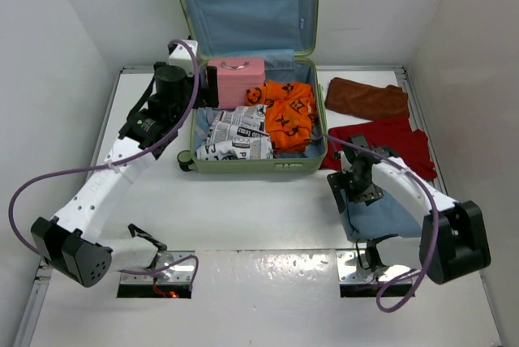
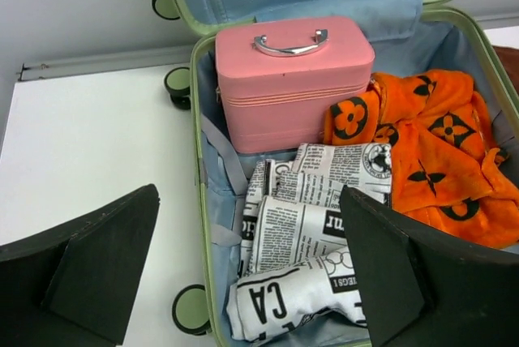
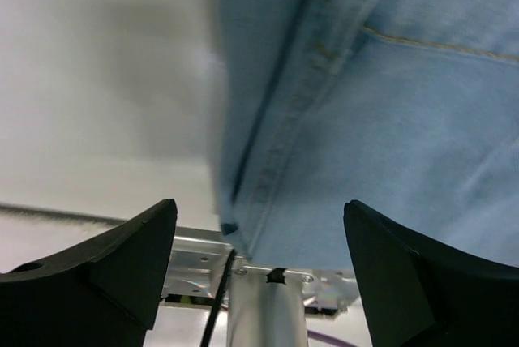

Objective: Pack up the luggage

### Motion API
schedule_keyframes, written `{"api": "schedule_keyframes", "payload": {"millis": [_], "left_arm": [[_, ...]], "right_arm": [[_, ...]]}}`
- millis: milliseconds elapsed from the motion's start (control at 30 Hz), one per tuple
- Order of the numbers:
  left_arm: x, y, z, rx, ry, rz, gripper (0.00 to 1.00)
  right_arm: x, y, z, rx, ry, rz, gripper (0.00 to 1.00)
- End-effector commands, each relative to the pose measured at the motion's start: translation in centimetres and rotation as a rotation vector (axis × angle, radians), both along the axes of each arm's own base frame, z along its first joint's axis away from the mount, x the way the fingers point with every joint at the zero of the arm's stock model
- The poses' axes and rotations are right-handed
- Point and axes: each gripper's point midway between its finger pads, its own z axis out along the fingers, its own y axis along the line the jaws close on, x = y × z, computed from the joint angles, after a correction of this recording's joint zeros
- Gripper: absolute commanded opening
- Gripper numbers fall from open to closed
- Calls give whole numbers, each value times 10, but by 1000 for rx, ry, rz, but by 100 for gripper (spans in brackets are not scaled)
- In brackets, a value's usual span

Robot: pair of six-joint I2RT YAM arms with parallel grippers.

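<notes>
Top external view: the large light-green hard-shell suitcase (image 1: 255,166) lies open on the white table (image 1: 243,217) at upper centre of the frame, its blue-lined lid standing up toward the top edge. Inside it, a small pink hard case with a silver handle (image 1: 235,81) stands in the upper left corner. An orange garment with black flower prints (image 1: 288,112) fills the right side. A white cloth with black newspaper print (image 1: 237,134) lies bunched at lower left, touching the orange garment.

Right of the suitcase, on the table, a brown towel (image 1: 365,97) lies above a red cloth (image 1: 393,140). Light-blue denim fabric (image 1: 381,213) lies below those, at centre right.

The left gripper (image 1: 204,92) sits at the suitcase's left rim, beside the pink case. In the left wrist view its 2 black fingers (image 2: 97,266) stand wide apart at the bottom corners, nothing between them, with the newspaper-print cloth and pink case beyond.

The right gripper (image 1: 349,189) hangs at the denim's left edge. In the right wrist view its 2 fingers (image 3: 122,258) are also spread wide. The denim fills the upper right of that frame, blurred, and is not pinched.
</notes>
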Motion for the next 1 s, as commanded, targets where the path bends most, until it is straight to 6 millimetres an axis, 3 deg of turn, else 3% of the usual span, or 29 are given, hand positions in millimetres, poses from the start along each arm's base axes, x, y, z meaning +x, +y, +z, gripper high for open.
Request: {"api": "schedule_keyframes", "payload": {"millis": [0, 67, 233, 433, 767, 933, 967], "left_arm": [[-1, 6, 13, -45, -26, -1, 99], [2, 15, 13, -59, -24, 16, 99], [11, 16, 4, -80, -6, -7, 99], [22, 28, -11, -98, 17, -4, 99], [36, 44, -26, -149, 56, 26, 99], [40, 49, -21, -163, 50, 37, 99], [42, 47, -25, -163, 60, 29, 99]], "right_arm": [[10, -21, -2, -147, -23, -102, 83], [10, -24, -7, -173, 0, -108, 83], [7, -26, -15, -199, 63, -105, 87], [13, -3, -15, -96, 107, -98, 89], [22, -13, -25, -195, 134, -212, 90], [22, -21, -36, -267, 155, -260, 90], [23, -19, -37, -265, 161, -278, 86]]}}
